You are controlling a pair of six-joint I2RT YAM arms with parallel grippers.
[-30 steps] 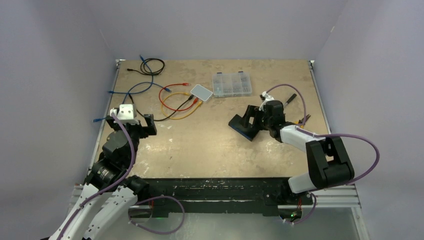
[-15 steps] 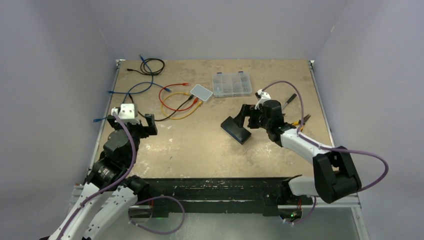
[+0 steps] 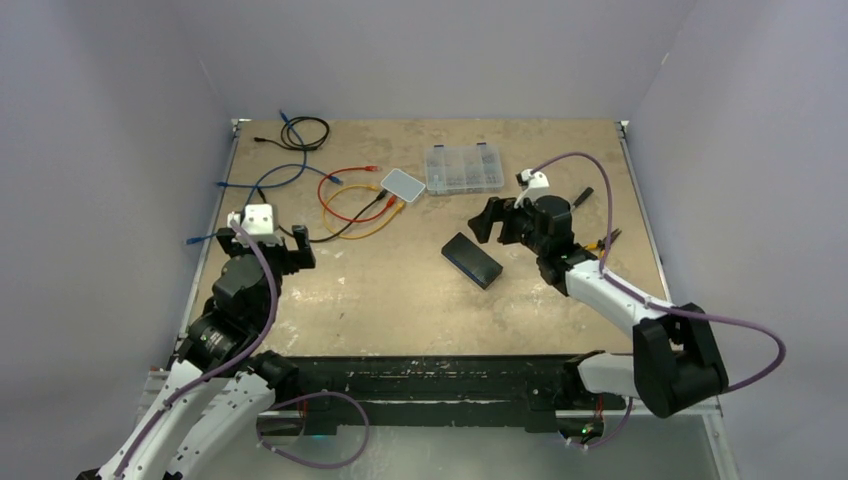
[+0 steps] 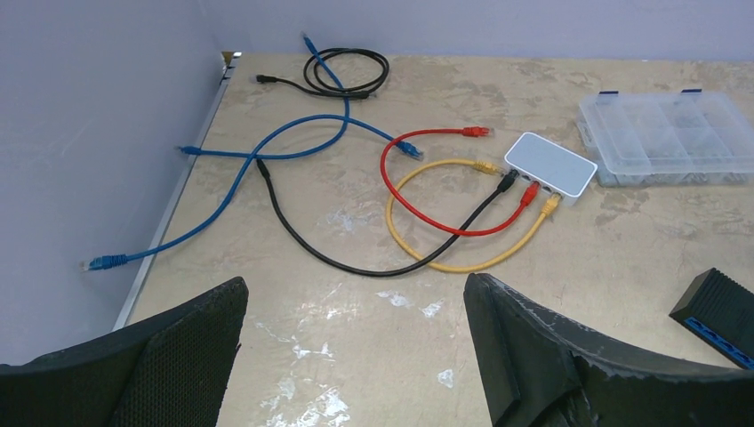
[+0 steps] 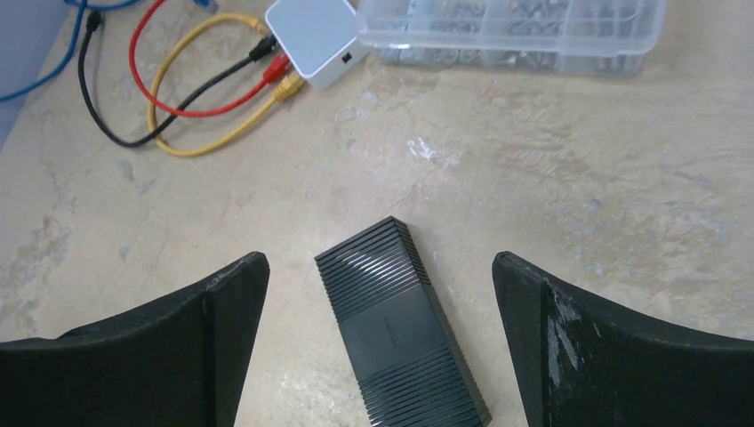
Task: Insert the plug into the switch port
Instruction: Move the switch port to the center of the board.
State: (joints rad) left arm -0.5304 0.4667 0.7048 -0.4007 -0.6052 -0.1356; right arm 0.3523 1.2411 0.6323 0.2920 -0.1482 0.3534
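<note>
Between the right fingers [image 5: 178, 347], spread wide and empty, the black switch [image 5: 400, 329] lies flat on the desk [image 5: 578, 196]; the left fingers [image 4: 160, 356] gape empty too.

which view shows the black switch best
The right wrist view: the black switch lies almost whole in frame, close up, its ribbed top clear. The top external view shows it whole but small, flat on the table. The left wrist view catches only one corner at the right edge, with a blue strip on its side.

Black switch [image 4: 722, 307] cropped at left wrist view's right edge (1 corner showing), organizer box [image 5: 516, 31] right end at the edge
</note>
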